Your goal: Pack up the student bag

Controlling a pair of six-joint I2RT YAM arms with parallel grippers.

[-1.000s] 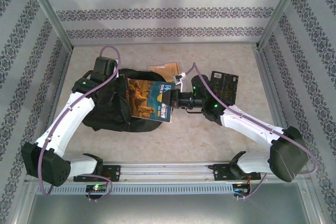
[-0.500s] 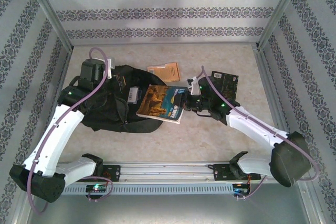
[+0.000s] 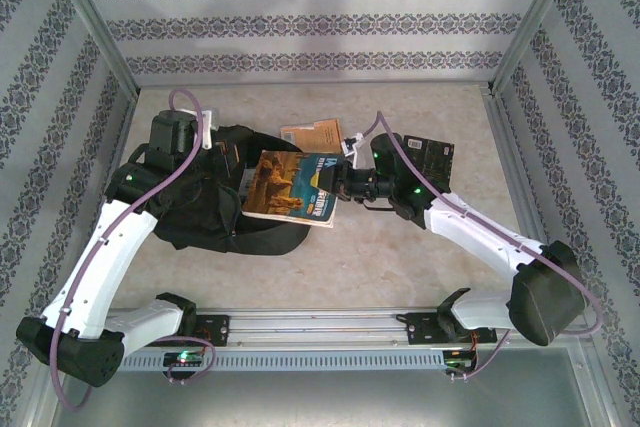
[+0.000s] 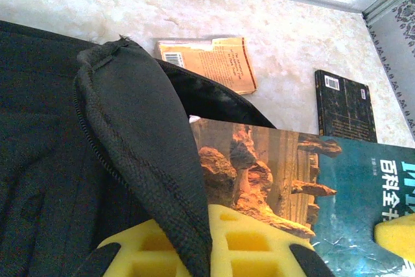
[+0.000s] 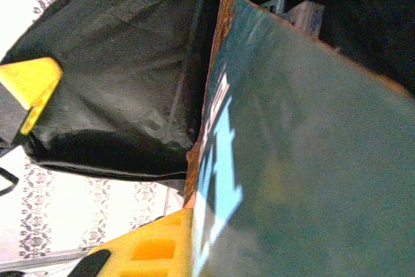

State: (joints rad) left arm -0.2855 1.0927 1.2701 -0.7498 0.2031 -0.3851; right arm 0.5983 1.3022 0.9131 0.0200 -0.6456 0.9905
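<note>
The student bag (image 3: pixel 200 215) lies black and soft at the left of the table. My left gripper (image 3: pixel 218 150) is shut on the bag's zip-edged flap (image 4: pixel 139 154), which it holds up between its yellow fingers (image 4: pixel 259 241). My right gripper (image 3: pixel 338 179) is shut on the right edge of a large book (image 3: pixel 290 190) with an orange-rock and teal cover. The book's left end hangs over the bag's opening. In the right wrist view the teal cover (image 5: pixel 305 160) points into the dark inside of the bag (image 5: pixel 117 95), and one yellow finger (image 5: pixel 149 251) presses against it.
An orange-brown book (image 3: pixel 312 134) lies flat on the table just behind the bag. A black book (image 3: pixel 430 159) lies at the right, partly under my right arm. Patterned walls close the table on three sides; a metal rail runs along the near edge.
My left gripper has pulled the bag's flap up. My right gripper still holds the book in much the same place over the bag's opening.
</note>
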